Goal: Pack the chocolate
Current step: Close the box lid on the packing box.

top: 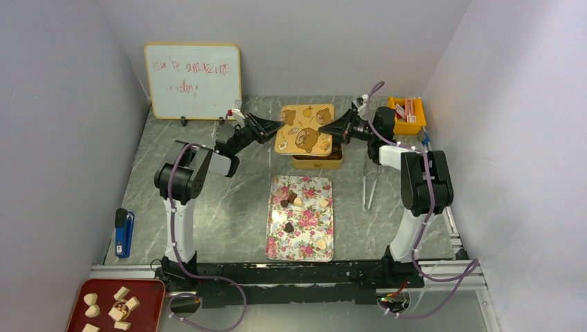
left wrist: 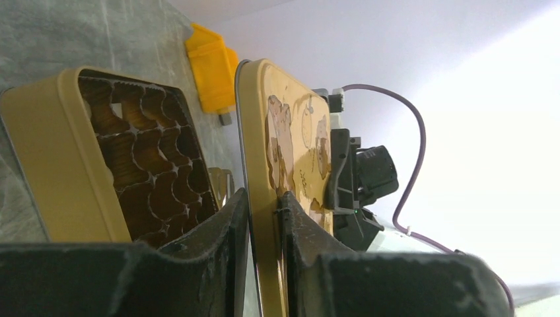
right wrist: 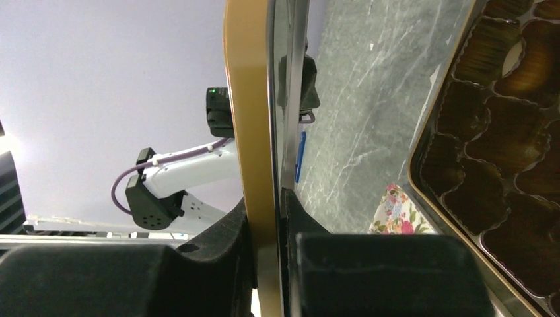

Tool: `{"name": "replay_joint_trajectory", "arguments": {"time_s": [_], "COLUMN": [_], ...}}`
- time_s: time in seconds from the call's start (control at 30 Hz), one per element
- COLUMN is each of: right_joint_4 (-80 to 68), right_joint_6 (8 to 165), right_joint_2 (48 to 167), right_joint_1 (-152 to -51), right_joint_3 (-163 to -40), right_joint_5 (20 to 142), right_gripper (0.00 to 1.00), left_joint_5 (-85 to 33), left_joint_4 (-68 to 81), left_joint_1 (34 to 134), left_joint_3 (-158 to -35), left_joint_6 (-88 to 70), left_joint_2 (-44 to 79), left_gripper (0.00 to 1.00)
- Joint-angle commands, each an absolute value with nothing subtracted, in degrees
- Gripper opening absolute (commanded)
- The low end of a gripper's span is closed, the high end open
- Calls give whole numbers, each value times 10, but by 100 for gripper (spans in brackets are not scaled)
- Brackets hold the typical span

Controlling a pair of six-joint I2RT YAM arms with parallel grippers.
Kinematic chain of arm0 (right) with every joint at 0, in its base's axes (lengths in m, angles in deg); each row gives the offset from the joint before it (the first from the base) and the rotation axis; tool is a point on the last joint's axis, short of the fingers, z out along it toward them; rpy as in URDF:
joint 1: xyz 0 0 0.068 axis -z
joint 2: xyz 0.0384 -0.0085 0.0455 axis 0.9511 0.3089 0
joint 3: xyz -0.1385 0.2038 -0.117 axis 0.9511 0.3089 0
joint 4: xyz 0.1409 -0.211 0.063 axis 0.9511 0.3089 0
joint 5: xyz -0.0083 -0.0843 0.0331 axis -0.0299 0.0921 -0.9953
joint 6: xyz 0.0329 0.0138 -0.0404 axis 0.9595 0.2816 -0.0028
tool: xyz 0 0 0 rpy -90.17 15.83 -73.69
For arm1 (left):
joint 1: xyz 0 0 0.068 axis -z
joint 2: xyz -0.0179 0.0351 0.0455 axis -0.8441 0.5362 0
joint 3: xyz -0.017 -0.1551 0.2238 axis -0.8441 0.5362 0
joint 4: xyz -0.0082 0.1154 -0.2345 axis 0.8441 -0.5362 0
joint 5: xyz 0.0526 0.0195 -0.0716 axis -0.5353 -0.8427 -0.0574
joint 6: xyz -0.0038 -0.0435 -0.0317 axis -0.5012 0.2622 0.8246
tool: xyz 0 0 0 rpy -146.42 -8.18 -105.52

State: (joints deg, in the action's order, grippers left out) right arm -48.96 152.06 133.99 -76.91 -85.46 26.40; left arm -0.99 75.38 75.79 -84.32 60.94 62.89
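Lid (top: 305,128) pinched shut by left gripper (top: 275,127) and right gripper (top: 328,130); we should carry it level, off the tin (top: 317,163).

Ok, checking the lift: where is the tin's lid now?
Top view: the lid is far centre, over the open tin, pinched between the left gripper and the right gripper, beyond the floral tray.

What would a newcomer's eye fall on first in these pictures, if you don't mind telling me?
Most likely the bear-printed lid, held just over its gold tin at the far middle of the table, with the left gripper and right gripper each clamped on an opposite edge. Next comes the floral tray in the table's centre, with a few small chocolates scattered on it, while the tin's visible cups are empty.
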Motion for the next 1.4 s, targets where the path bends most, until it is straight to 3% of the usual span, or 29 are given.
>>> {"name": "replay_joint_trajectory", "arguments": {"time_s": [0.0,0.1,0.2,0.43,1.37], "right_joint_4": [-447,-386,-334,-253,-207], "right_joint_6": [1478,1431,1398,1340,1322], "right_joint_2": [1343,1339,1338,1345,1430], "right_joint_1": [-777,-777,-776,-773,-722], "right_joint_3": [-881,-897,-914,-950,-1031], "right_joint_5": [304,313,323,341,350], "right_gripper": [17,28,31,32,41], "left_joint_5": [99,98,98,91,4], "left_joint_4": [904,893,864,823,750], "left_joint_1": [792,792,793,796,795], "left_joint_3": [-852,-853,-859,-866,-952], "left_joint_6": [656,649,630,603,581], "left_joint_2": [631,630,626,626,699], "left_gripper": [5,5,5,5,5]}}
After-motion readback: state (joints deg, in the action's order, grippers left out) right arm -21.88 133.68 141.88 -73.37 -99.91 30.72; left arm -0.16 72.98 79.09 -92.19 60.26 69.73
